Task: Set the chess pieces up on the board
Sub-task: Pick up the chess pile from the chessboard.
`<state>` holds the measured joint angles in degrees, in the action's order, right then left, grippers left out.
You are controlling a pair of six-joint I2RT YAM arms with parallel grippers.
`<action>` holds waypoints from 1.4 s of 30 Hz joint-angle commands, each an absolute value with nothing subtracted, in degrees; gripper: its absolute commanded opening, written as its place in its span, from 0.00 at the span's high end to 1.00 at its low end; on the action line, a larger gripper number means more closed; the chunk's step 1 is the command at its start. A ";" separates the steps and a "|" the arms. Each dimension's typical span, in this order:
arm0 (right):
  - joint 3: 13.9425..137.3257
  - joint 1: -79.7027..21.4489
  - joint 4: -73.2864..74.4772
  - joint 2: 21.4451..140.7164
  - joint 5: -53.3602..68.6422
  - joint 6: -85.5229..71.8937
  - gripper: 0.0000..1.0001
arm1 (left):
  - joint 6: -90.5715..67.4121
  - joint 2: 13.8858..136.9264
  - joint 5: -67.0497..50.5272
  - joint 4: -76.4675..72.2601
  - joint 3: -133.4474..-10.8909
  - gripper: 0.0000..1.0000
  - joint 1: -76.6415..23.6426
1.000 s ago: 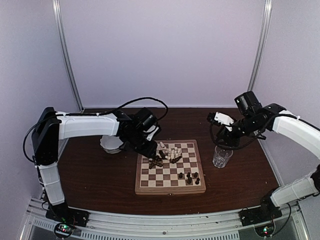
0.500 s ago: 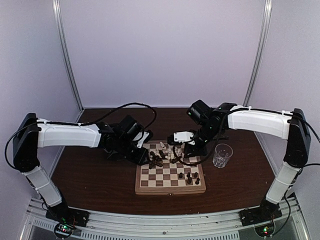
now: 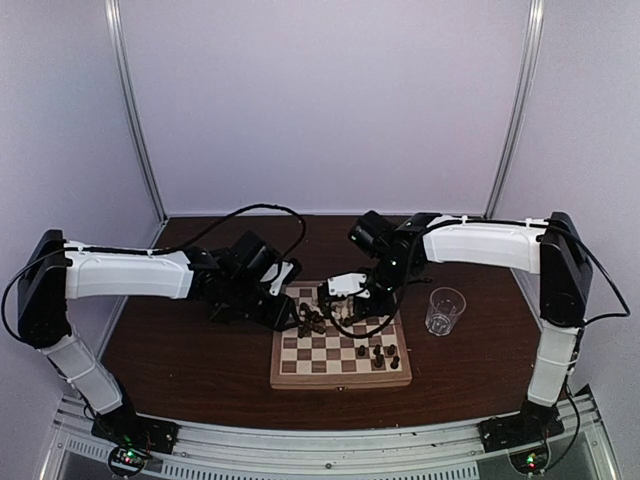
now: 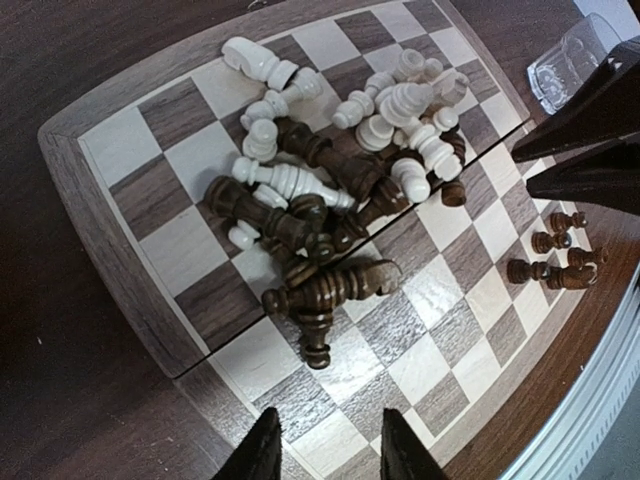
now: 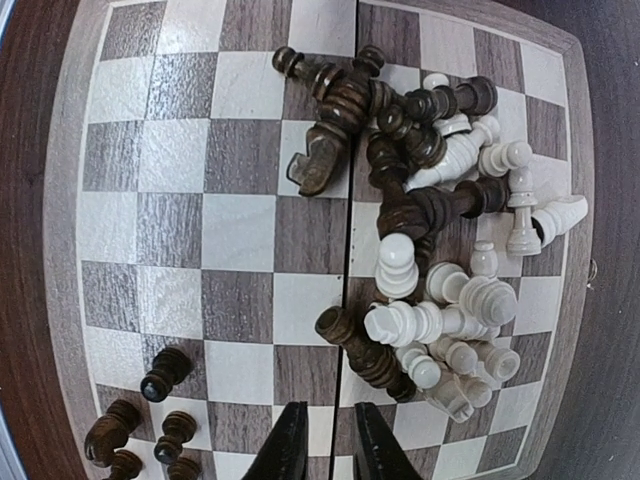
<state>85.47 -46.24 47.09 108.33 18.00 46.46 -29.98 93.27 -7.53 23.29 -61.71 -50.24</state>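
The board (image 3: 300,367) lies mid-table. A jumbled pile of dark and cream chess pieces (image 3: 330,312) lies toppled on its far half, and a few dark pieces (image 3: 378,352) stand near its front right corner. My left gripper (image 3: 296,314) hovers at the pile's left edge. In the left wrist view this left gripper (image 4: 327,420) is open and empty, just short of a fallen dark piece (image 4: 318,300). My right gripper (image 3: 342,303) hangs over the pile from the right. In its own view, the right gripper (image 5: 328,410) is narrowly open and empty, below a lying dark piece (image 5: 370,355).
A clear drinking glass (image 3: 443,310) stands on the dark table right of the board, also seen as the glass (image 4: 570,55) in the left wrist view. Both forearms reach in over the board's far half. Upright dark pieces (image 5: 150,420) cluster at one board corner.
The right arm swung from above the glass to over the pile, and its jaws narrowed. The left arm drew back a little to the board's left edge, jaws narrower than before.
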 commanded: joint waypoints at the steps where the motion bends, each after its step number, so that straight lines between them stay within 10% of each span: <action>1: 86.84 -46.10 46.19 110.08 14.85 47.96 0.81 | -30.83 91.62 -7.38 20.05 -60.62 0.65 -50.01; 16: 86.72 -45.18 44.38 113.49 12.04 49.43 0.66 | -30.35 93.76 -8.46 19.75 -61.62 0.65 -50.00; 42: 83.42 -45.18 46.46 113.39 15.75 50.52 0.73 | -30.50 93.72 -9.47 18.22 -61.52 0.65 -50.01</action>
